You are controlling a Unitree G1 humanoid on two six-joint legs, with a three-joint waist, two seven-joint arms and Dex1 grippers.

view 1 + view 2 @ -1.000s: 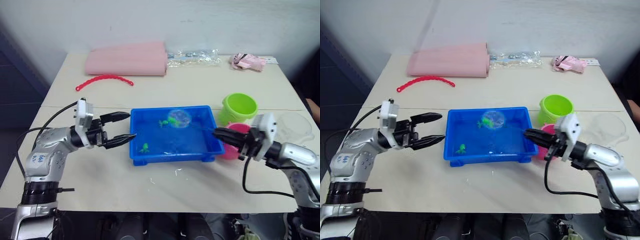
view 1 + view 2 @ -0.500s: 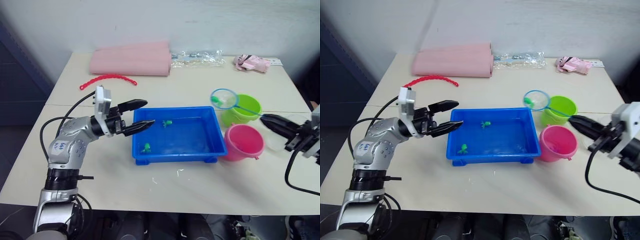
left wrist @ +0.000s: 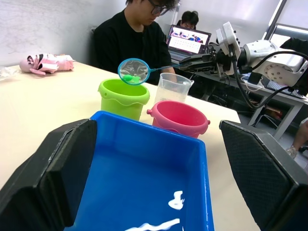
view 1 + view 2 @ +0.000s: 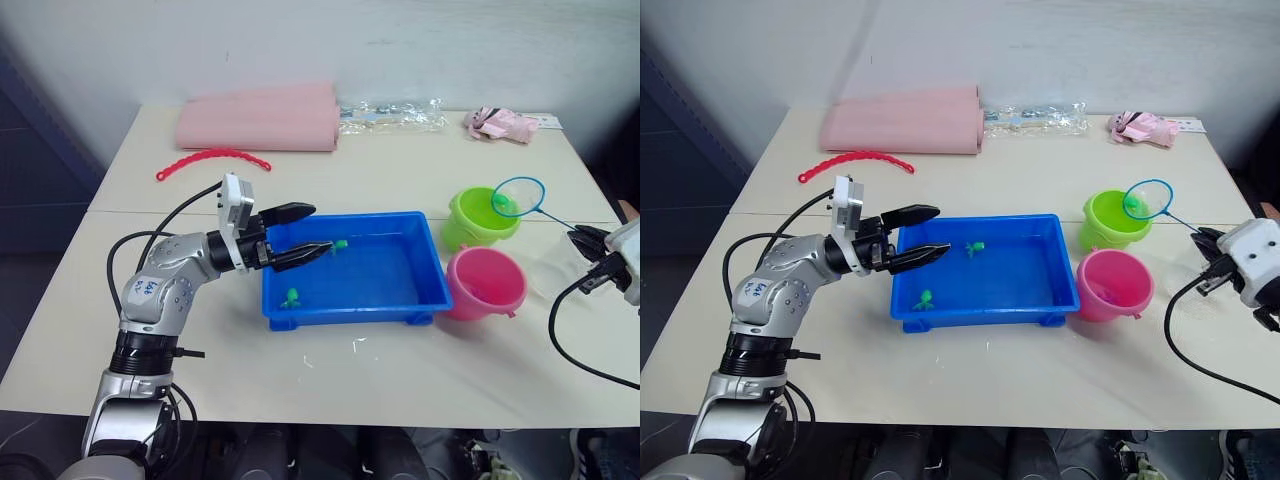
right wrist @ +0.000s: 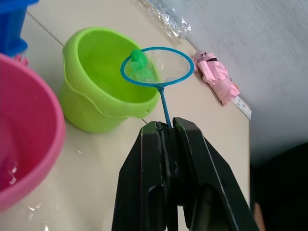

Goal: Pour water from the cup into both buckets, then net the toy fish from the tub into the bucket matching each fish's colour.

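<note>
Over the lime green bucket (image 4: pixel 481 217) my right end effector (image 5: pixel 166 132) holds the net (image 4: pixel 519 198) by its thin handle, fingers pinched tight around it. The blue hoop hangs above the bucket's mouth, and a green toy fish (image 5: pixel 138 57) lies in the mesh. The pink bucket (image 4: pixel 487 284) stands just beside the green one, on the side nearer me, and touches the right end of the blue tub (image 4: pixel 352 309). The clear cup (image 3: pixel 172 88) stands behind the pink bucket as my left wrist camera sees it.

My left end effector (image 4: pixel 308 232) is spread wide and empty, its two black fingers (image 4: pixel 301 254) reaching over the tub's left rim. Two green fish remain in the tub: one (image 4: pixel 340 243) near the far wall, just off my lower fingertip, and another (image 4: pixel 291 296) near the front wall.

Farther back on the tabletop (image 4: pixel 350 170) lie a red beaded strip (image 4: pixel 208 159), a folded pink cloth (image 4: pixel 256 117), a clear plastic bag (image 4: pixel 388 114) and a small pink toy (image 4: pixel 497 123).
</note>
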